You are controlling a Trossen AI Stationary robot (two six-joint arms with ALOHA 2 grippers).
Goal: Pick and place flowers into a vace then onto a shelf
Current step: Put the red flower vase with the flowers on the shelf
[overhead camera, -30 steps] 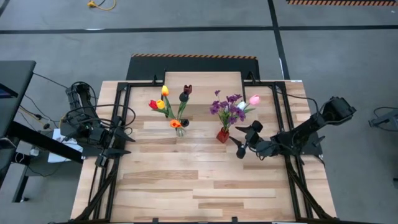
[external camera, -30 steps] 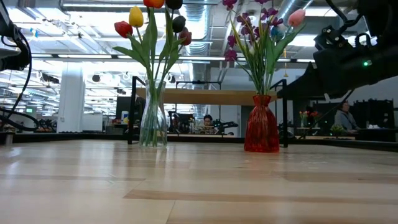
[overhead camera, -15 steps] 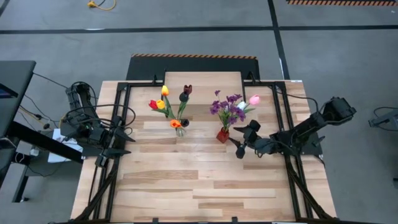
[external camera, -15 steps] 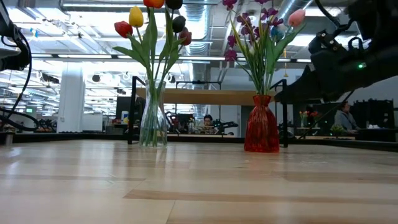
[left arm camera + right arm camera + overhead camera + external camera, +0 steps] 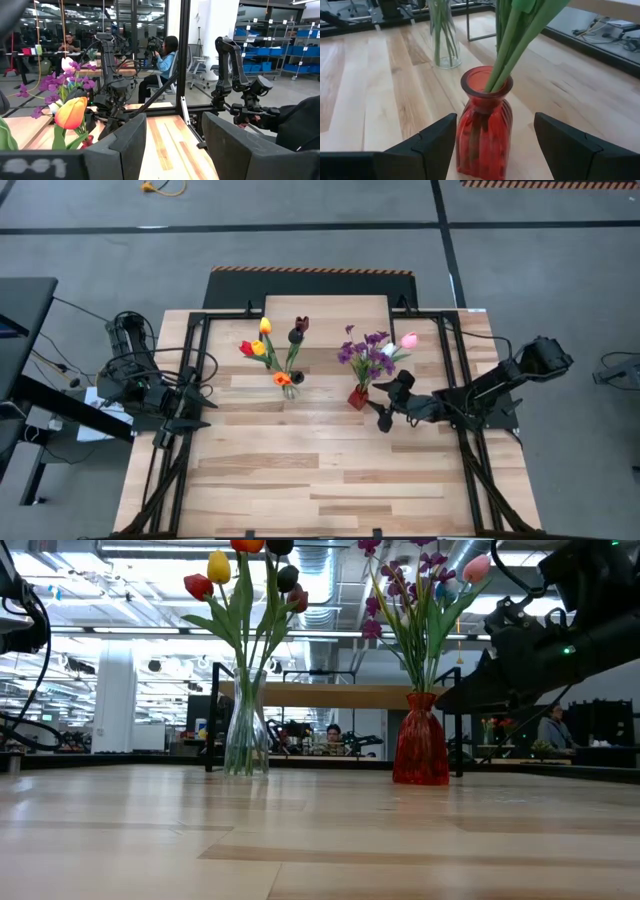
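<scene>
A red ribbed vase stands upright on the table and holds purple sprigs, a pink tulip and a white tulip. A clear glass vase to its left holds yellow, red, orange and dark tulips. The shelf, a light plank on black legs, sits at the table's far edge behind both vases. My right gripper is open and level, with its fingertips just short of the red vase, to the vase's right. My left gripper waits open by the table's left edge.
Black frame rails run along both sides of the table. The near half of the wooden table lies bare. Flower heads and leaves spread above the red vase. People sit at desks in the room beyond the table.
My right gripper has moved toward the table's left, closing in on the red vase, but its open fingers still stop just short of the vase. Both vases and the flowers have kept still.
</scene>
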